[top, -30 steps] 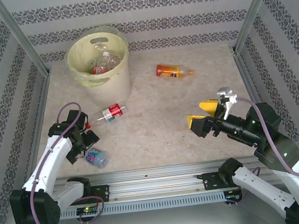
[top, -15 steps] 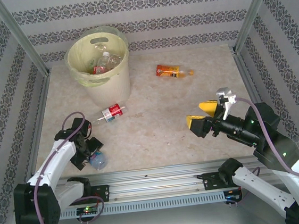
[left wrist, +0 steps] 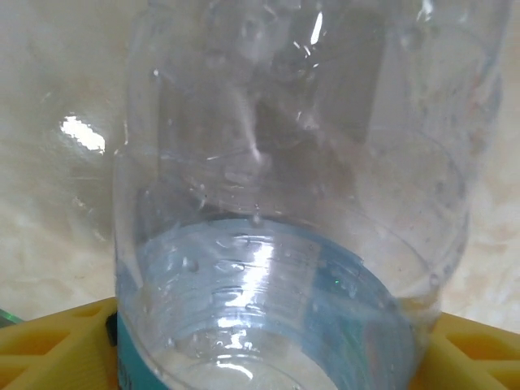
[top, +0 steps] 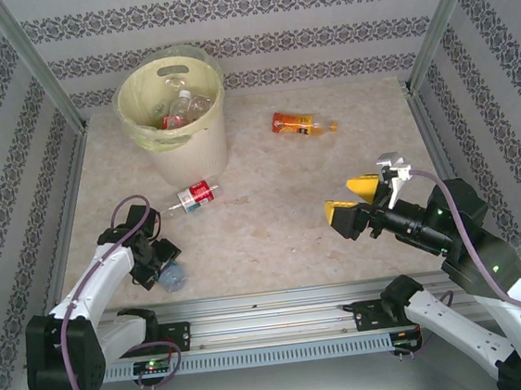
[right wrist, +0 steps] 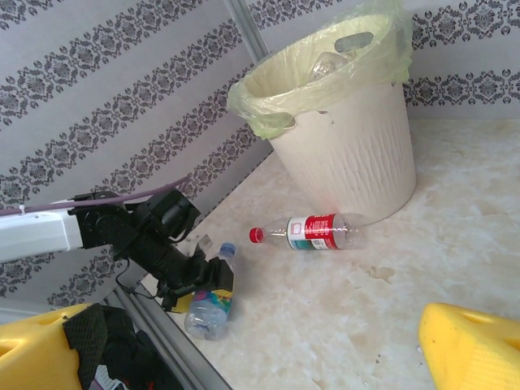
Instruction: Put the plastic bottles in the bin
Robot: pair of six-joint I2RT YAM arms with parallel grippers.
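A clear bottle with a blue label (top: 171, 277) lies at the near-left edge of the table. My left gripper (top: 159, 264) is down over it. In the left wrist view the bottle (left wrist: 284, 203) sits between the yellow fingers (left wrist: 57, 341), which are closing on both its sides. The right wrist view has the same bottle (right wrist: 210, 301) under the left gripper (right wrist: 199, 280). A red-label bottle (top: 195, 196) lies in front of the bin (top: 191, 156). An orange-label bottle (top: 301, 123) lies further back. My right gripper (top: 340, 200) hovers open and empty at the right.
The pale-yellow bin (right wrist: 349, 154) with its clear liner holds a few bottles (top: 181, 105). The red-label bottle (right wrist: 317, 231) lies just off its wall. Patterned walls and metal posts close in the table. A metal rail (top: 271, 298) runs along the near edge.
My left gripper has come down onto the blue-label bottle and its jaws have narrowed around it; the bottle shifted slightly. The right arm has not moved.
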